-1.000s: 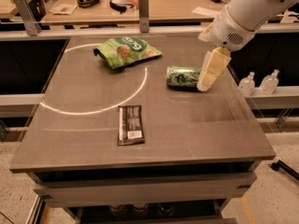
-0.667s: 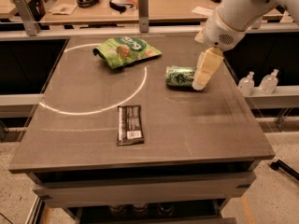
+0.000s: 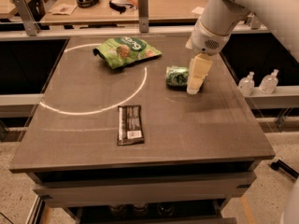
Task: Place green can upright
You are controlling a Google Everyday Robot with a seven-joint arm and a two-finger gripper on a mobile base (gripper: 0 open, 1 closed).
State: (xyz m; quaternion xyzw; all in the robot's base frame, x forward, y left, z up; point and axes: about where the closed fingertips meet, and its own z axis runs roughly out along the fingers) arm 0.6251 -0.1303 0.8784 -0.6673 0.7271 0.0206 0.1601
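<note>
The green can [image 3: 177, 76] lies on its side on the dark table [image 3: 196, 125], right of centre. My gripper [image 3: 194, 87] hangs from the white arm coming in from the upper right. Its cream fingers point down and hang above the table right at the can's right end, covering that end. The can's left part shows, green with pale print.
A flat green snack bag [image 3: 126, 51] lies at the back of the table. A dark wrapped bar [image 3: 130, 130] lies near the front centre. A white arc is marked on the tabletop. Two small clear bottles [image 3: 258, 82] stand on a ledge to the right.
The arm has moved left and down, bringing the gripper closer over the can's right end. The can, bag and bar have not moved.
</note>
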